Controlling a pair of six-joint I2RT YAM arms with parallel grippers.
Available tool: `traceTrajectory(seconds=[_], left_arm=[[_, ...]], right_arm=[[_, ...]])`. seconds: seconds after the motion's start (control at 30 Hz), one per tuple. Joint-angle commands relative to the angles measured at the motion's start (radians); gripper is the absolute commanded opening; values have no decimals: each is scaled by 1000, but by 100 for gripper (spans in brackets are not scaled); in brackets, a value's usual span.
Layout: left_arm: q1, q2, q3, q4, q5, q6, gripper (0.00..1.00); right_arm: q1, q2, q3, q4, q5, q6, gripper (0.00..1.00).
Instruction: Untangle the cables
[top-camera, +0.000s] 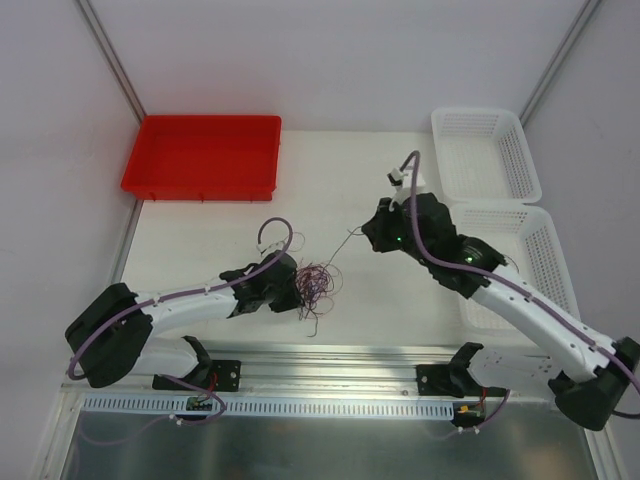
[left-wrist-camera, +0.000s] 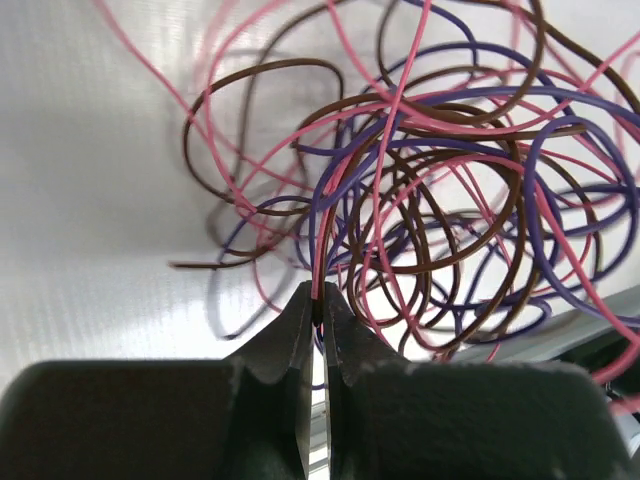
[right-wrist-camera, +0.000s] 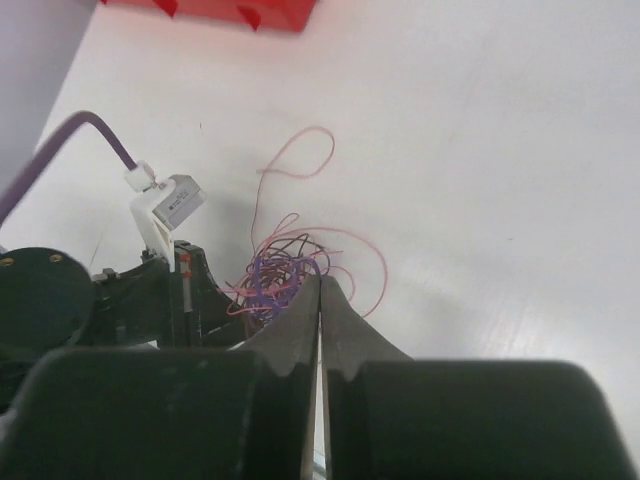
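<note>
A shallow red plastic tray (top-camera: 205, 155) is set at the table's (top-camera: 190, 240) 11 o'clock corner, and white mesh baskets (top-camera: 487, 150) are lined along its 3 o'clock edge, well apart from the work. A loose tangle of thin pink, purple and brown cables (top-camera: 315, 285) lies near the table's centre. No long axis is evident, and one strand trails toward 1 o'clock. The left end effector (left-wrist-camera: 318, 302), on an arm stretched low toward 3 o'clock, is clamped shut on strands at the tangle's 9 o'clock side. The right end effector (right-wrist-camera: 320, 288), reached in from 4 o'clock, is closed; a strand is pinched in it.

Robotics lab bench, plain white panels (top-camera: 350, 60) all round.
Two robot arms (top-camera: 190, 300) bolted at the table's (top-camera: 360, 170) near edge; red tray (top-camera: 205, 118) at the far-left corner, white baskets (top-camera: 520, 165) along the right edge.
</note>
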Motion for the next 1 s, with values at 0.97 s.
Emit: traceTrajectory(seconds=[0.97], left_arm=[[377, -46, 147, -303, -54, 204, 0]], right_arm=[[-46, -386, 408, -483, 168, -284, 5]])
